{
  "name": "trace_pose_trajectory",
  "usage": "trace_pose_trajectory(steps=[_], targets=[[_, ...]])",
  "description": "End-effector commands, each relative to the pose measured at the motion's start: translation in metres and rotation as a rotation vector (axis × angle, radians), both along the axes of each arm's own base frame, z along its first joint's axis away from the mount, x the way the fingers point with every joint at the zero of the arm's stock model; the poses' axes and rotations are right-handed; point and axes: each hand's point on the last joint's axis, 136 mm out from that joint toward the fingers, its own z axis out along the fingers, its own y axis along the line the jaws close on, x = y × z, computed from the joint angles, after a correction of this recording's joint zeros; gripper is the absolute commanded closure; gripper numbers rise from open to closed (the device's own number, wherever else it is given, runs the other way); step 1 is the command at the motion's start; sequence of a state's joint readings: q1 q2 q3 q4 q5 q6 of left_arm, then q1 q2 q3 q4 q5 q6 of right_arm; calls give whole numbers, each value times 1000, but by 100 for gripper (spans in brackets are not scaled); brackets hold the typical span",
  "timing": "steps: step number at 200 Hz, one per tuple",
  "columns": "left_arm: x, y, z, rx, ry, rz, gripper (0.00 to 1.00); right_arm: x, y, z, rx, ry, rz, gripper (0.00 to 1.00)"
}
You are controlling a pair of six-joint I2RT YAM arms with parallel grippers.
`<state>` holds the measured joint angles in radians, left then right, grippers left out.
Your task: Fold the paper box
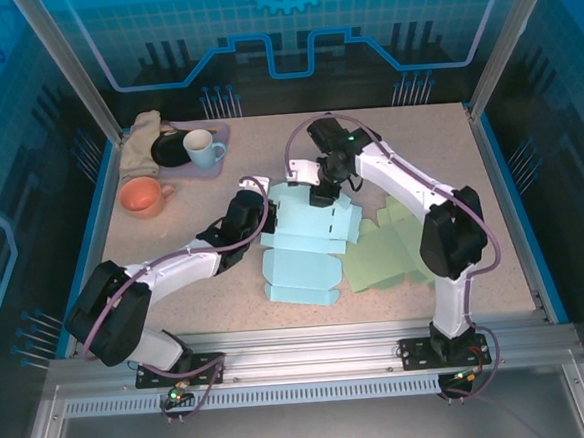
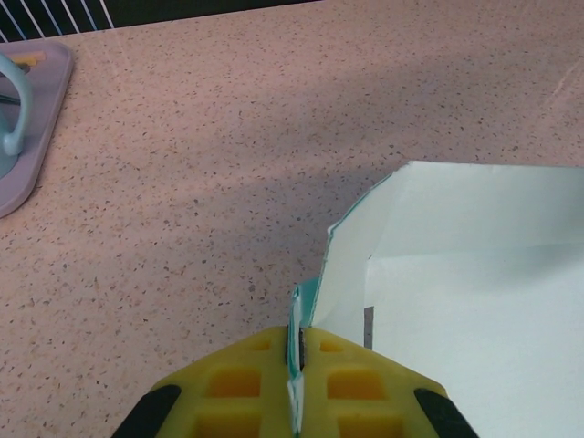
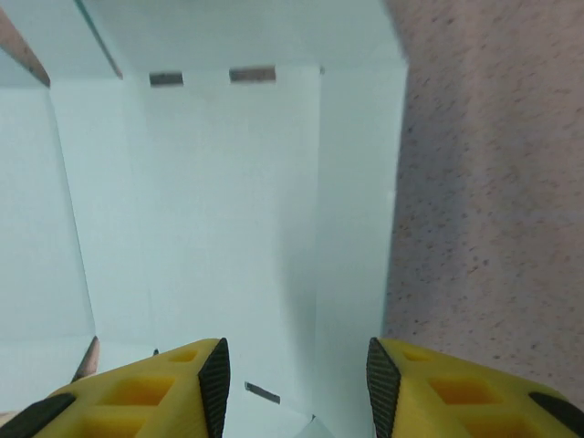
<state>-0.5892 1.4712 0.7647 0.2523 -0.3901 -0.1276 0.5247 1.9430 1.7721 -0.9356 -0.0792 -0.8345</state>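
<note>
A light blue paper box blank (image 1: 304, 248) lies partly flat in the middle of the table, with its left flap lifted. My left gripper (image 1: 263, 218) is shut on the edge of that flap; in the left wrist view the thin teal edge of the paper box blank (image 2: 456, 274) runs between the yellow pads of the left gripper (image 2: 299, 351). My right gripper (image 1: 320, 195) hovers open over the blank's far end. In the right wrist view the right gripper (image 3: 297, 383) has pale paper (image 3: 228, 210) below its spread fingers and nothing between them.
A green paper sheet (image 1: 390, 252) lies right of the blank. At the back left stand a purple tray (image 1: 216, 136) with a black plate and light blue mug (image 1: 201, 147), a beige cloth (image 1: 143, 139) and an orange cup (image 1: 142, 197).
</note>
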Motion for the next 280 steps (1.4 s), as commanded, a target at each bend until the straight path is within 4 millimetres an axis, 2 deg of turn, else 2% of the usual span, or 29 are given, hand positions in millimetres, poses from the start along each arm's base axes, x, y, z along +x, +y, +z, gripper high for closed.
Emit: trace_pose_trajectory(steps=[1,43,135,171,272,280], targets=[[1,-3,12,-27,-49,-23,100,0,-15,4,-40,33,30,54],[1,-7,8,-31,-52,-45,100,11,-25,-8,-56,57,19,55],[-3,-13,8,-48,-59,-73,100,5,-31,-34,-67,161,42,63],[-4,-13,10,-49,-65,-71,100,4,-29,-33,-62,171,51,73],[-4,-12,14,-73,-89,-51,100,2,-35,-41,-81,214,47,74],[-4,-12,14,-73,-91,-50,100,3,-36,-41,-84,215,45,78]])
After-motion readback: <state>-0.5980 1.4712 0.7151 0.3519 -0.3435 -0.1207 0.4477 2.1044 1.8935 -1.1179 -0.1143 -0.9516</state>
